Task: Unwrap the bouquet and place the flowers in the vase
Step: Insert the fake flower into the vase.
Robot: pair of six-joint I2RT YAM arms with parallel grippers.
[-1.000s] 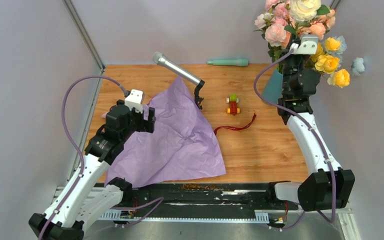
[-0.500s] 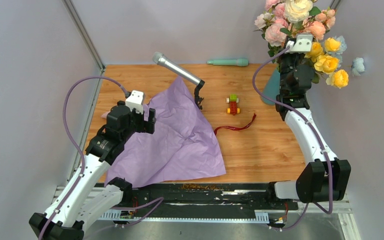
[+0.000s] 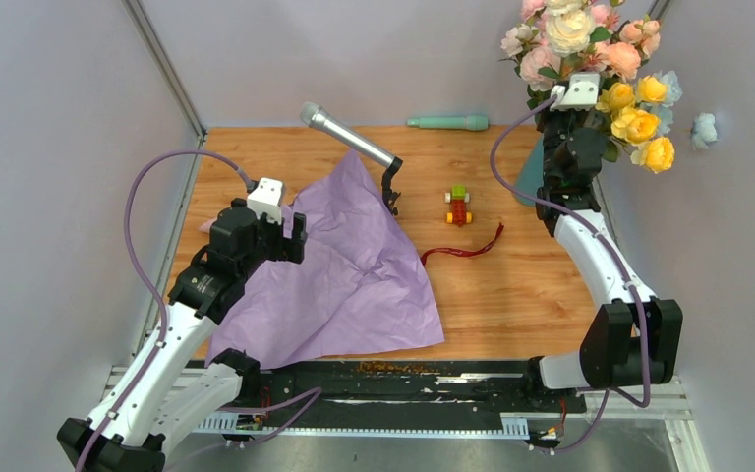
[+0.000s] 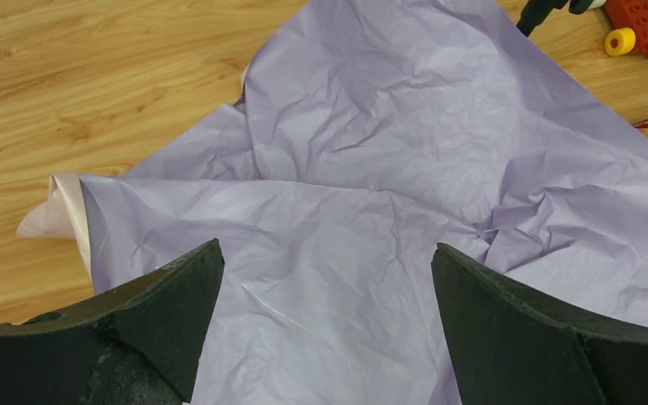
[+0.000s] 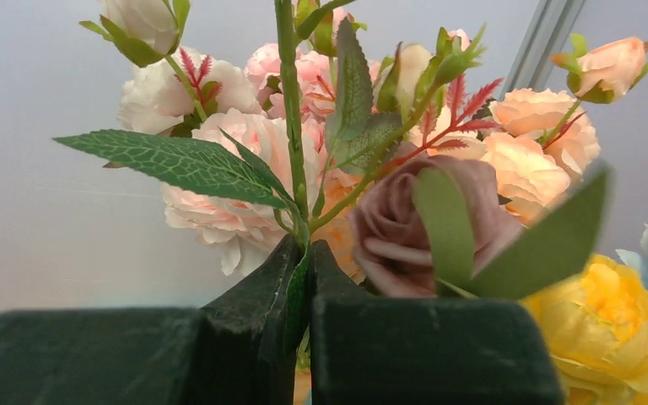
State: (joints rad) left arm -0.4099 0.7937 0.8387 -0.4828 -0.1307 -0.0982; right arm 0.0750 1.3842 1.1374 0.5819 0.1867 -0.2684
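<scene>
- Tabletop (image 3: 531,295): wooden, being enclosed by pale walls at left, back and right; open wood is showing along the right half and the far left strip.
- Paper wrap (image 3: 344,275): lilac sheet, lying unfolded and crumpled over the left-centre, its near edge reaching almost to the front rim.
- Flowers (image 3: 590,49): pink, cream, peach and yellow roses, mostly standing in the vase in the far right corner, crowding the back and right walls, only one stem held by the right claw.
- Vase: teal, standing at the far right edge, mostly hidden behind the right arm.
- Right claw (image 5: 308,253): pinching closed on a green stem of the flowers.
- Left claw (image 4: 327,257): gaping wide, holding nothing, hovering over the paper wrap's left part.
- Microphone (image 3: 349,138): leaning on its stand at the paper's far corner.
- Ribbon (image 3: 464,250): dark red, lying loose on bare wood right of the paper.
- Mint-green rod (image 3: 449,123): lying along the back edge.
- Toy car (image 3: 459,206): sitting between the microphone stand and the vase.
</scene>
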